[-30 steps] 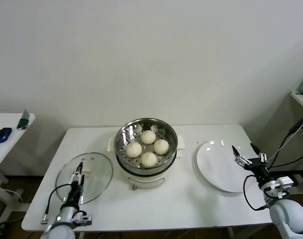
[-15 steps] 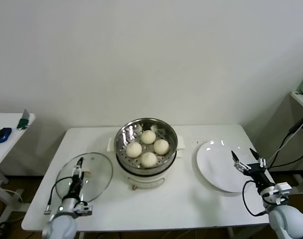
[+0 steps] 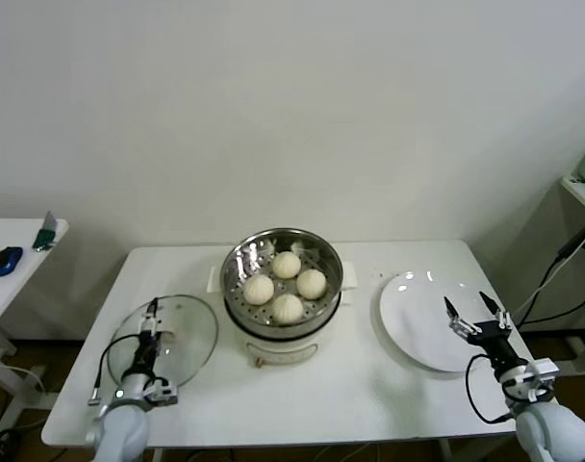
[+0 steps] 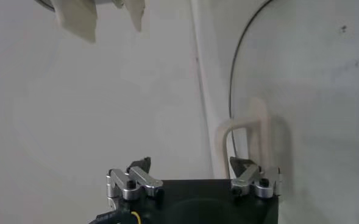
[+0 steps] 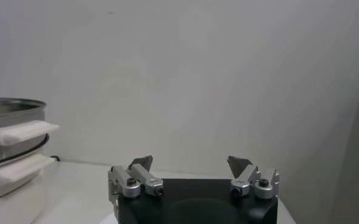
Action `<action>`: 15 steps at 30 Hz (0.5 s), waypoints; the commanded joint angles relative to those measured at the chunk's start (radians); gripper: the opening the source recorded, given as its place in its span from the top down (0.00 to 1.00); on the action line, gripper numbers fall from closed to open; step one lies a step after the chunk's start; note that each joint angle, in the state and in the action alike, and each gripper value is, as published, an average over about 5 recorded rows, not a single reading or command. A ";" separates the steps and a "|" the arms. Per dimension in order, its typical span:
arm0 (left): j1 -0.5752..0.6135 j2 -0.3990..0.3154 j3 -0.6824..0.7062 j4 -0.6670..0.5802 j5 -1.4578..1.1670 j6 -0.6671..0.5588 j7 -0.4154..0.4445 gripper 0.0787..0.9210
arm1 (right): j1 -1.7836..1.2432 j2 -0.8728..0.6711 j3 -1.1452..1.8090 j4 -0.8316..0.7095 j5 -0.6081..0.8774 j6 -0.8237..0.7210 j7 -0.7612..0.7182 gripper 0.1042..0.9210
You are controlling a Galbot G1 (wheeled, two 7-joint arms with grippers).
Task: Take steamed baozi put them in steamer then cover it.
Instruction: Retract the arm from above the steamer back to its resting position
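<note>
Four steamed baozi (image 3: 286,284) sit on the perforated tray inside the steamer (image 3: 282,294), which stands at the middle of the white tabletop (image 3: 350,395). One bun lies at 12 o'clock of the tray, one at 3, one at 6 and one at 9, close together. The steamer is uncovered. The cover (image 3: 182,337) lies flat on the tabletop at 9 o'clock of the steamer, just beside it, with its white bar handle (image 4: 243,137) facing up. The left gripper (image 3: 148,322) hangs over the cover, its fingers (image 4: 139,173) spread wide on either side of the handle and holding nothing. A white plate (image 3: 422,327) lies at 3 o'clock of the steamer. The right gripper (image 3: 473,313) hovers above the plate's right edge, its fingers (image 5: 142,167) spread apart and empty.
</note>
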 commanded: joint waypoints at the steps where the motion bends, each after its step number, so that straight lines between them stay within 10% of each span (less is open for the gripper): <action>1: -0.016 0.001 0.000 0.029 -0.030 -0.012 -0.005 0.15 | -0.004 0.011 0.002 -0.004 -0.021 0.006 -0.005 0.12; 15: -0.004 0.007 -0.002 0.015 -0.067 -0.023 0.004 0.62 | 0.006 0.027 0.000 -0.020 -0.044 0.015 -0.011 0.12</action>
